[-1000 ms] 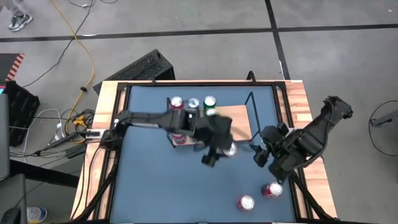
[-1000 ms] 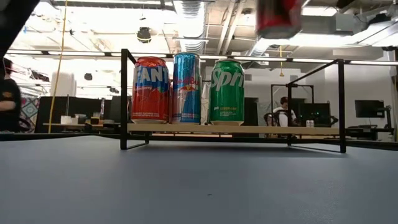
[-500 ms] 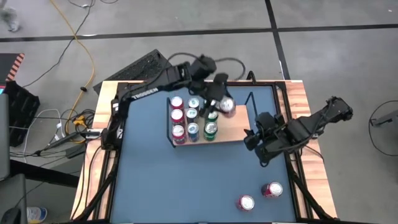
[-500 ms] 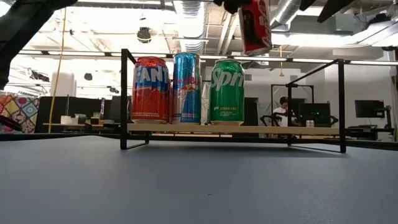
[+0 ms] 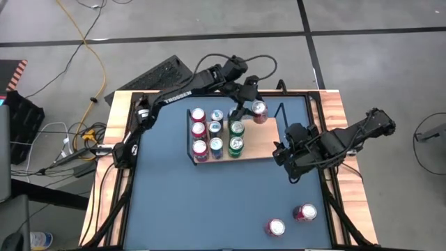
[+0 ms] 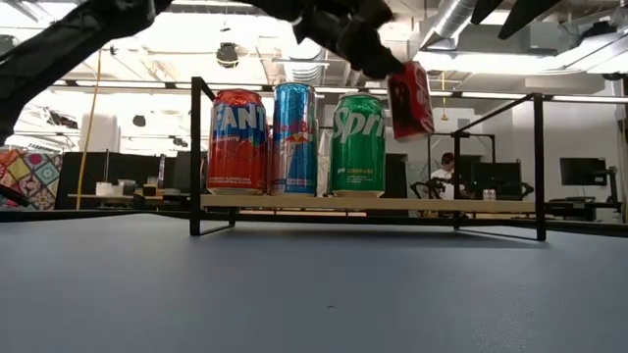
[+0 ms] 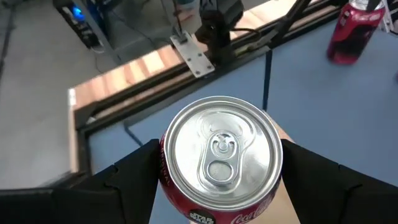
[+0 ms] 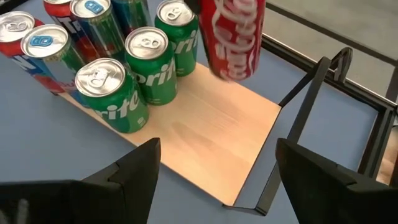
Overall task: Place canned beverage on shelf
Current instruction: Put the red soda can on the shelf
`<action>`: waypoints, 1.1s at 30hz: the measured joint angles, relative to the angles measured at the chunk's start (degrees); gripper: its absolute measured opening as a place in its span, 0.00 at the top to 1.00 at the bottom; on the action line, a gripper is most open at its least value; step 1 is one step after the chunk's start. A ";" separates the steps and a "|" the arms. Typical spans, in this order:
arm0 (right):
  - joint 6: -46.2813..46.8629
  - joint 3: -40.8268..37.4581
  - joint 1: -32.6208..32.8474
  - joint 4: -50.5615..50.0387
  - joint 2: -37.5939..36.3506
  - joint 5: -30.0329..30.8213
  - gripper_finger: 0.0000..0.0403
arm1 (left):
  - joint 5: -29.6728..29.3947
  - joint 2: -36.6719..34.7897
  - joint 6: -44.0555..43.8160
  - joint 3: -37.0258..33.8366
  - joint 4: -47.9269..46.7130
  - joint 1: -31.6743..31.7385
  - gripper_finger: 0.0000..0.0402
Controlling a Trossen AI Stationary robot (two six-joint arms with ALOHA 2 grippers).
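A red cola can hangs tilted above the far right part of the shelf, a light-wood board with black wire end frames. My left gripper is shut on it, reaching in from the far left; the low view shows the can beside the green cans. Several red, blue and green cans stand in rows on the board's left part. My right gripper hovers open at the shelf's right end, with nothing between its fingers. My left gripper pinches the can's side wall just below the top rim, one finger on each opposite side. The fingers slant down from the far left. The can is lifted clear of the board, its top leaning toward the gripper.
The board's right half is bare wood. Two loose red cans stand on the blue tabletop near the front right. The raised wooden table border and the wire end frame flank the shelf's right end.
My left gripper has swung with the can from above the table in front of the shelf toward the far edge, round over the shelf's far right part, and sunk somewhat. The can is now more tilted. My right gripper has shifted slightly toward the shelf.
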 joint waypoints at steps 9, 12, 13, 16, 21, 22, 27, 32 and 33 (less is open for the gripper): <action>-0.91 0.00 0.04 -0.83 0.00 -0.58 0.25 | 5.98 4.49 -1.61 -0.04 2.35 1.43 0.32; -1.11 0.00 0.07 -0.80 0.00 -0.72 0.25 | 6.04 5.60 -1.73 -0.04 3.63 1.76 0.32; -1.11 0.00 0.07 -0.77 0.00 -0.74 0.25 | 5.65 5.91 -2.08 -0.04 3.37 1.83 0.32; -1.11 0.00 0.07 -0.71 0.00 -0.72 0.25 | 6.70 6.85 -2.54 -0.04 2.82 2.17 0.32; -1.51 0.00 0.07 -0.80 0.00 -0.71 0.25 | 6.71 8.17 -1.71 -0.04 1.79 2.51 0.32; -1.52 0.00 0.05 -0.88 0.00 -0.70 0.25 | 6.68 8.39 -1.01 -0.04 1.47 2.53 0.31; -1.53 0.00 0.02 -0.87 0.00 -0.70 0.25 | 5.20 8.56 1.83 -0.04 -1.74 2.66 0.31; -1.75 0.00 0.02 -0.89 0.00 -0.53 0.25 | 5.25 8.56 2.27 -0.04 -1.88 2.66 0.31; -2.06 0.00 0.02 -0.82 0.00 -0.48 0.25 | 5.45 8.56 2.27 -0.04 -2.13 2.66 0.31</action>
